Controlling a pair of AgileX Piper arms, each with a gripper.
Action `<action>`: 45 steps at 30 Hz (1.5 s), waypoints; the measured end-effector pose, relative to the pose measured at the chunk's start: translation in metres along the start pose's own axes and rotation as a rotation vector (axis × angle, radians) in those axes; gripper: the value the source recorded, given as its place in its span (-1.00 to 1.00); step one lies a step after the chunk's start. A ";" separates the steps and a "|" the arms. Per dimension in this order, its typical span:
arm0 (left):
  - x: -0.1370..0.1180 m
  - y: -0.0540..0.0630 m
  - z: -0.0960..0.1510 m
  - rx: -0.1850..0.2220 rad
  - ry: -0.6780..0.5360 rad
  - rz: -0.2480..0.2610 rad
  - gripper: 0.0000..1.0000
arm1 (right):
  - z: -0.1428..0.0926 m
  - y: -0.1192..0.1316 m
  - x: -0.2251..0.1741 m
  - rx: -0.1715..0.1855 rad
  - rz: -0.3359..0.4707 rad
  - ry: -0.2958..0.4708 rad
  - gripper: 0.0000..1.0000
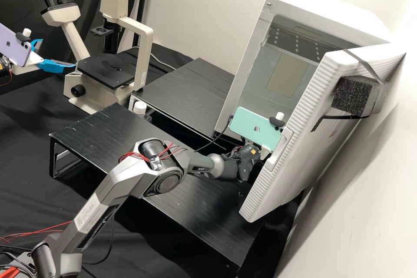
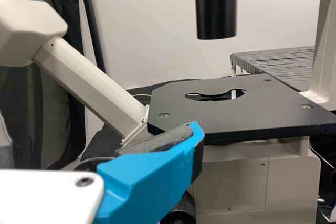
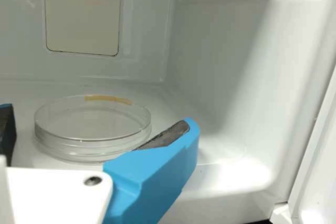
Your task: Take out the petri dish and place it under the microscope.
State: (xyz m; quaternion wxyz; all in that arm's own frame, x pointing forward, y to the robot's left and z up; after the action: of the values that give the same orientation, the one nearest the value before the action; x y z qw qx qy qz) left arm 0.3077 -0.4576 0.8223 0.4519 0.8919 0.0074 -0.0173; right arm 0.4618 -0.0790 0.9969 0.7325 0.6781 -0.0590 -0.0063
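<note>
Retrieval of a clear petri dish (image 3: 92,142) from a white cabinet (image 1: 247,65), at the approach step, before grasping. The dish, marked by a yellowish strip near its rim, lies flat on the cabinet's floor, inside the opening. The right claw (image 3: 98,116) is at the cabinet's mouth, its two fingers spread wide on either side of the dish as viewed, with nothing held. The cabinet's door (image 1: 317,87) stands open beside that arm. The microscope (image 1: 143,47) is well apart from the cabinet, its stage (image 2: 252,114) bearing no dish. On the microscope's side away from the cabinet is the left claw (image 1: 57,53), parted and holding nothing. The next move presumably calls for the right claw to advance level around the dish, close lightly on its sides, and lift it before withdrawal past the door.
</note>
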 end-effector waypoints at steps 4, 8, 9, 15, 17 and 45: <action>0.000 0.000 0.000 0.000 0.000 0.000 1.00 | -0.001 0.000 0.000 0.000 -0.001 0.001 -1.00; 0.000 0.000 0.000 0.000 0.000 0.000 1.00 | -0.002 -0.001 0.001 0.000 -0.003 0.004 -1.00; 0.000 0.000 0.000 0.000 0.000 0.000 1.00 | -0.002 -0.002 0.001 0.000 -0.004 0.005 -1.00; 0.000 0.000 0.000 0.000 0.000 0.000 1.00 | -0.004 -0.003 0.001 0.000 -0.007 0.008 -1.00; 0.000 0.000 0.000 0.000 0.000 0.000 1.00 | -0.004 -0.003 0.001 0.000 -0.007 0.008 -1.00; 0.000 0.000 0.000 0.000 0.000 0.000 1.00 | -0.003 -0.005 0.001 0.003 -0.009 0.014 -1.00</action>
State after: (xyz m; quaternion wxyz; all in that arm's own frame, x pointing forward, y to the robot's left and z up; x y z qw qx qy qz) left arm 0.3077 -0.4576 0.8223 0.4519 0.8919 0.0074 -0.0173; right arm 0.4633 -0.0761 0.9919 0.7321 0.6794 -0.0505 -0.0048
